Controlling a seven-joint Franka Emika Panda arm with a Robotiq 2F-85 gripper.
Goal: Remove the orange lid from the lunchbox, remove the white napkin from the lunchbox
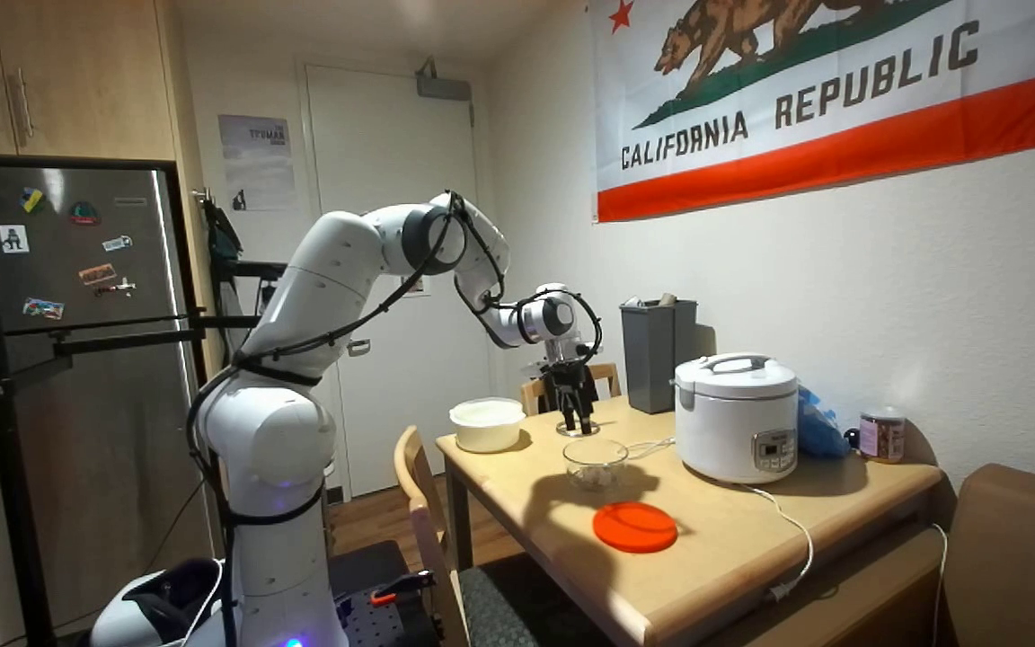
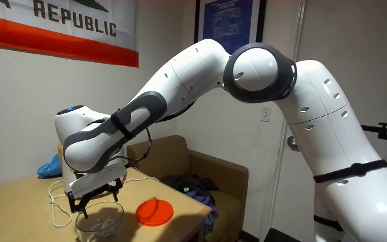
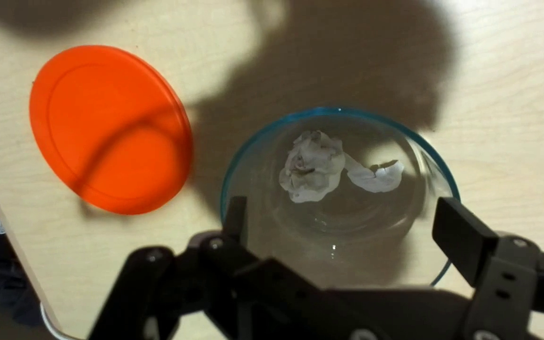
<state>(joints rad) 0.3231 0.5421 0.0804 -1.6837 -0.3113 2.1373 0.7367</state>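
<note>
Orange-red and flat on the wood-grain table (image 3: 513, 156), the lid (image 3: 111, 130) lies upper left in my wrist view, apart from the round glass lunchbox (image 3: 324, 112); I judge that half of the task done, and its spot leaves the mouth free. The white napkin (image 3: 312, 167) is inside, crumpled, just right of centre in that view. My gripper (image 3: 343, 212) is spread wide with nothing in its grasp, presumably so its fingers (image 3: 463, 238) can come down either side of the wad; whether they touch the rim, I can't make out. Only the wrist view lets me read that wad: a bunched ball with a curled strip to its right. In both exterior views it is little more than pale scraps through glass. In an exterior view I get the white rice cooker (image 1: 737, 422) right of centre and a white tub (image 1: 488, 437) below the middle; in an exterior view my arm (image 2: 193, 75) mostly hides the cooker, the tub is absent, and a brown armchair (image 2: 222, 173) appears below centre.
</note>
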